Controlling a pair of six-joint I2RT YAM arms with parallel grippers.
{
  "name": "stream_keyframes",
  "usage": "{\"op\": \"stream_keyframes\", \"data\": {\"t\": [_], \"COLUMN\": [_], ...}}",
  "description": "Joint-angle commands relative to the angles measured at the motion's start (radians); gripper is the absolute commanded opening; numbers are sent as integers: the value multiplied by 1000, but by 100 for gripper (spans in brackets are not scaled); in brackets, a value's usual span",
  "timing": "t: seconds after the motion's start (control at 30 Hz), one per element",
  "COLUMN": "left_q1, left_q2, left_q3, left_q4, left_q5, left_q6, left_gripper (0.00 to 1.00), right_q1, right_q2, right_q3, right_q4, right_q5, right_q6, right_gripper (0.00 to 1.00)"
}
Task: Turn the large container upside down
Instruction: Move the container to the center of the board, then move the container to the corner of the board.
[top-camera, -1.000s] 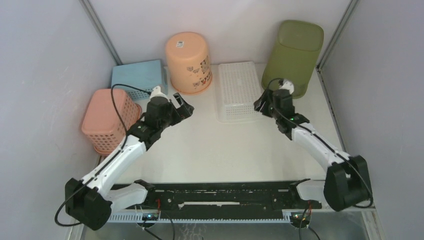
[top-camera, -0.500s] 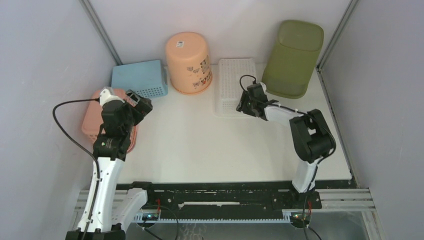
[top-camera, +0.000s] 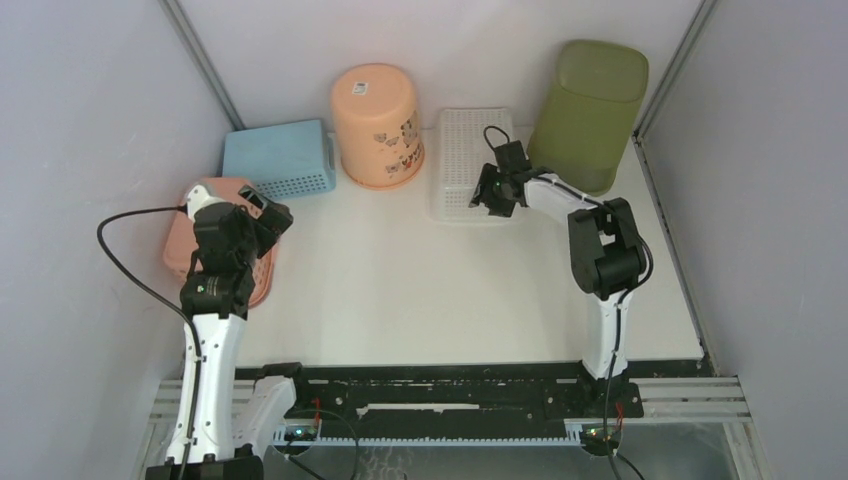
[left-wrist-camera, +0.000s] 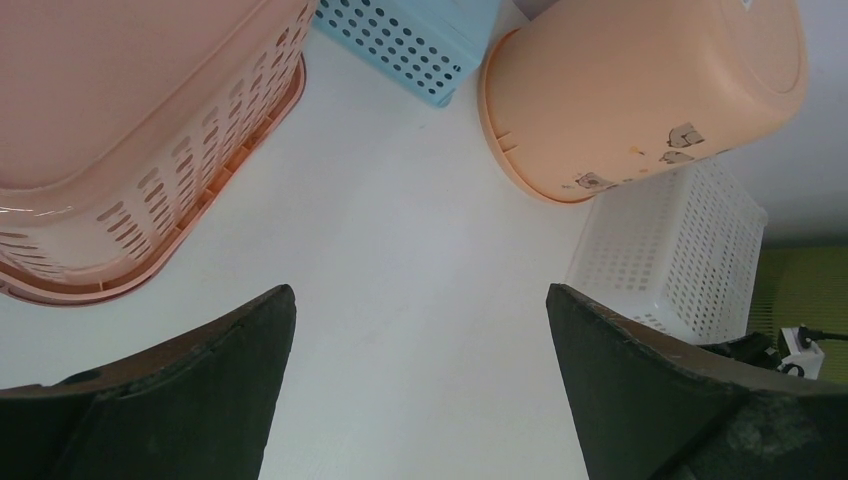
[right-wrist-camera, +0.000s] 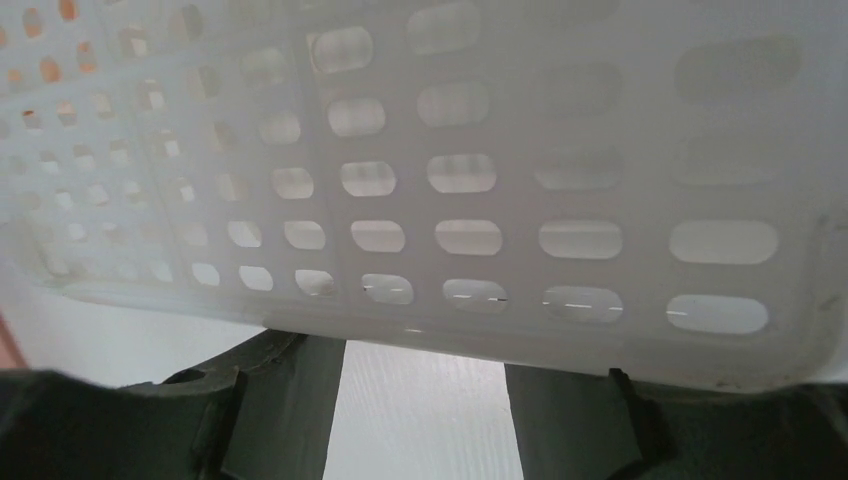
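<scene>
The large container, an olive-green bin (top-camera: 587, 105), stands at the back right corner, showing a smooth closed top face. A sliver of it shows at the right edge of the left wrist view (left-wrist-camera: 812, 285). My right gripper (top-camera: 488, 198) is low at the right front side of the white basket (top-camera: 465, 140), left of the bin and apart from it. In the right wrist view the gripper (right-wrist-camera: 425, 345) is open, with its tips under the basket's rim (right-wrist-camera: 450, 180) and bare table between them. My left gripper (top-camera: 268, 215) is open and empty above the pink basket's edge, far from the bin.
A peach bucket (top-camera: 375, 115) stands upside down at the back centre. A blue basket (top-camera: 275, 155) lies to its left. A pink basket (top-camera: 195, 245) lies at the left wall. The left wrist view shows the gripper (left-wrist-camera: 420, 290) over bare table. Walls close in on three sides.
My left arm pulled back from the table's centre to the pink basket. My right arm folded up, and its gripper moved from the bin's front to the white basket's side.
</scene>
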Motion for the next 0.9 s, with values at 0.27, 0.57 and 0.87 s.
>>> {"op": "stream_keyframes", "data": {"t": [0.27, 0.57, 0.87], "left_q1": [8, -111, -481], "left_q2": [17, 44, 354], "left_q3": [19, 10, 99], "left_q4": [77, 144, 250], "left_q5": [78, 92, -63], "left_q6": [4, 21, 25], "left_gripper": [100, 100, 100], "right_q1": [-109, -86, -101], "right_q2": [-400, -181, 110], "right_q3": [-263, 79, 422], "right_q4": [335, 335, 199], "right_q5": [-452, -64, 206], "right_q6": [-85, -143, -68], "right_gripper": [68, 69, 69]}}
